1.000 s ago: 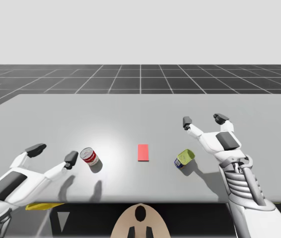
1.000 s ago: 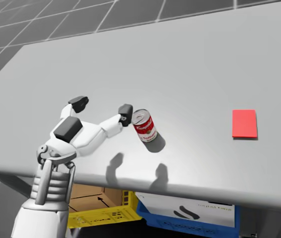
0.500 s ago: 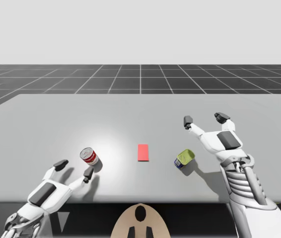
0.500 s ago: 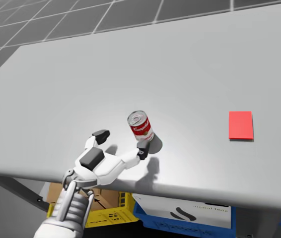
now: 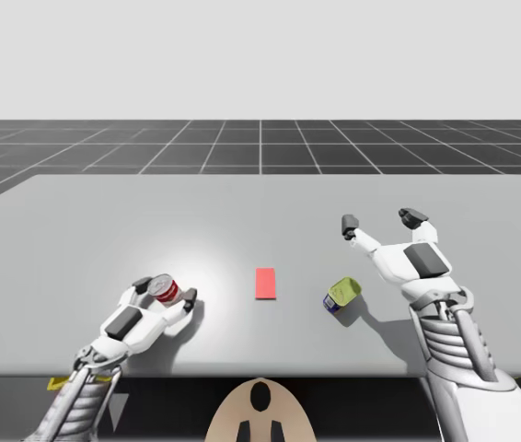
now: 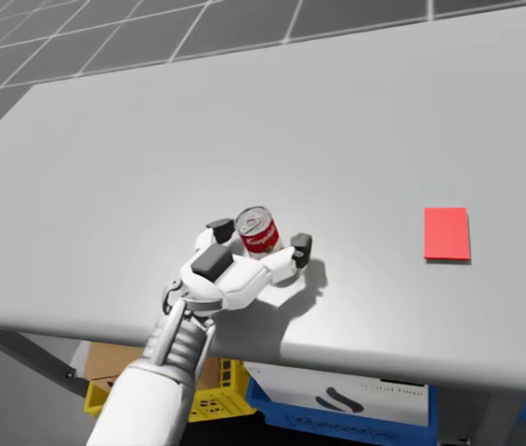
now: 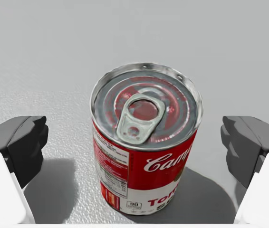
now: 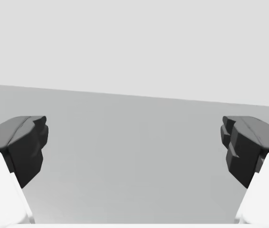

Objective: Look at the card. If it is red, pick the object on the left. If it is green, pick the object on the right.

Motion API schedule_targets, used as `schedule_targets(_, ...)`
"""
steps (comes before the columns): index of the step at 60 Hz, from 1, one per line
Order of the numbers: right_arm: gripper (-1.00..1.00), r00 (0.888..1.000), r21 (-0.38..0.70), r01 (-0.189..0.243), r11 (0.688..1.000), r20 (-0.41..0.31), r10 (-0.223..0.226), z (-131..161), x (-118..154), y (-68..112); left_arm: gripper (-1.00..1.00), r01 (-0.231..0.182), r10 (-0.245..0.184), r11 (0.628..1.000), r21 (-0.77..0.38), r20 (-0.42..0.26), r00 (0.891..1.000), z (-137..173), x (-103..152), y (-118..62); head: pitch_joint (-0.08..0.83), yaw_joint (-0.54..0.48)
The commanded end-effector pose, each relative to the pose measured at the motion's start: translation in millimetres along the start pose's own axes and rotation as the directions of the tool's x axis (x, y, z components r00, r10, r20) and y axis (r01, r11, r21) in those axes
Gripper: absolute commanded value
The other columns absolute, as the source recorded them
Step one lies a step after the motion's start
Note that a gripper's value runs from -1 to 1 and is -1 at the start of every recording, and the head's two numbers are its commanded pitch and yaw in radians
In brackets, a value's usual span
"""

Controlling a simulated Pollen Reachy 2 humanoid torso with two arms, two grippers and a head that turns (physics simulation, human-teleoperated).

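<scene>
Grasp pending: can (image 7: 144,142) inside left end effector (image 6: 259,238)

The card (image 5: 265,283) is red, so the left object is wanted. The can stands upright on the tabletop (image 5: 260,212), between the released fingers (image 7: 20,142), a gap seen each side; only closing is judged needed. The right end effector (image 5: 378,221), also released, is farther off.
</scene>
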Motion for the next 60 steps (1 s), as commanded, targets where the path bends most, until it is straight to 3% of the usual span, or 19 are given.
schedule_targets(1, -1.00, 1.000, 0.000, 0.002, 1.000, 0.002, -0.002, 0.4, 0.9, -0.5, -0.86, -0.021, 0.021, 1.000, -0.003, -0.010, 1.000, -11.2, 1.9, -5.6, 0.705, 0.37)
schedule_targets(2, -1.00, 1.000, 0.000, 0.003, 1.000, 0.003, -0.003, 0.5, 1.1, -0.6, -0.53, -0.022, 0.022, 1.000, -0.001, -0.011, 1.000, -11.3, 1.1, -5.4, 0.704, 0.37)
schedule_targets(5, -1.00, 1.000, 0.000, 0.003, 1.000, 0.003, -0.003, 0.6, 1.2, -0.7, 0.80, -0.026, 0.026, 1.000, -0.002, -0.015, 1.000, -10.7, -0.2, -5.1, 0.704, 0.37)
schedule_targets(7, -1.00, 1.000, 0.000, 0.003, 1.000, 0.004, -0.003, 0.7, 1.3, -0.7, 0.93, -0.032, 0.032, 0.999, -0.004, -0.020, 0.999, -9.2, -2.1, -5.2, 0.706, 0.37)
schedule_targets(20, -1.00, 1.000, 0.000, 0.005, 1.000, 0.006, -0.005, 0.8, 2.0, -0.8, 1.00, -0.018, 0.018, 1.000, -0.016, -0.026, 1.000, -5.4, -4.1, -7.4, 0.666, 0.36)
schedule_targets(38, -1.00, 1.000, -0.002, 0.010, 1.000, 0.000, -0.010, 1.2, 1.1, -0.8, 0.99, 0.017, -0.018, 0.999, -0.028, -0.029, 0.999, -4.8, 0.4, -11.6, 0.421, 0.36)
schedule_targets(50, -1.00, 1.000, 0.002, 0.018, 1.000, 0.006, -0.018, 1.3, 2.4, -2.4, 1.00, 0.098, -0.098, 0.995, -0.023, -0.004, 0.995, -4.2, 31.3, -15.4, 0.356, 0.37)
schedule_targets(60, -1.00, 1.000, 0.004, 0.023, 1.000, 0.007, -0.023, 1.2, 2.9, -2.7, 0.99, 0.173, -0.173, 0.985, -0.012, 0.040, 0.984, 3.2, 79.3, -13.1, 0.333, 0.37)
